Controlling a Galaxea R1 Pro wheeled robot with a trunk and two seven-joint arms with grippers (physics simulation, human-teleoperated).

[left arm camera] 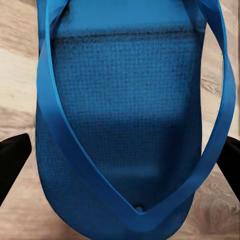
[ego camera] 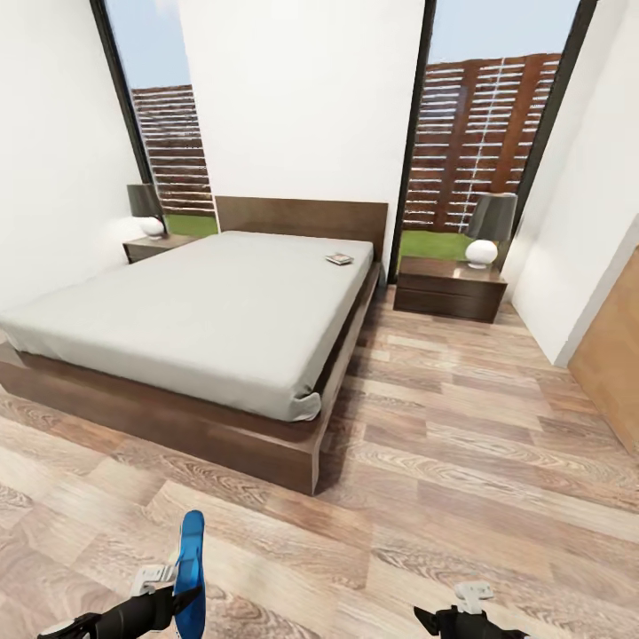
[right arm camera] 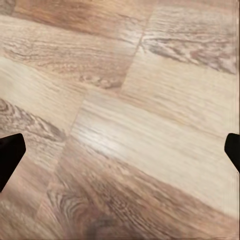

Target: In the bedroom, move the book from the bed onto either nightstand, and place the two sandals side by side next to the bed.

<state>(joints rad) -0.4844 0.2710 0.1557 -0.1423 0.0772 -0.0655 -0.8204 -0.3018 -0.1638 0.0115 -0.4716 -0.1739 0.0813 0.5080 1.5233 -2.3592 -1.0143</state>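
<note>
We find the left gripper point(ego camera: 169, 590), at the lower left of the head view, closed on one blue sandal point(ego camera: 190, 572), which it carries edge-up above the plank floor point(ego camera: 461, 426). In the left wrist view the sandal's sole point(left arm camera: 125, 115) spans the gap between the two dark fingers point(left arm camera: 11, 160), its strap looping round the outside. The right gripper point(ego camera: 466, 612), at the lower right, holds nothing; its wrist view shows the fingertips point(right arm camera: 9, 152) set wide apart over bare boards.

The book point(ego camera: 339, 259) lies flat on the bed point(ego camera: 195, 311), near the headboard at the upper centre, close to the mattress edge that faces the right-hand nightstand point(ego camera: 449, 288). A lamp point(ego camera: 487, 229) occupies part of that nightstand's top.

We judge the sandal light, thin and flexible; a grip across the sole's width suits it, though it may bend or twist on release. The book we judge light, thin and slick-covered; lying flat, it is best taken at an overhanging or lifted edge.
</note>
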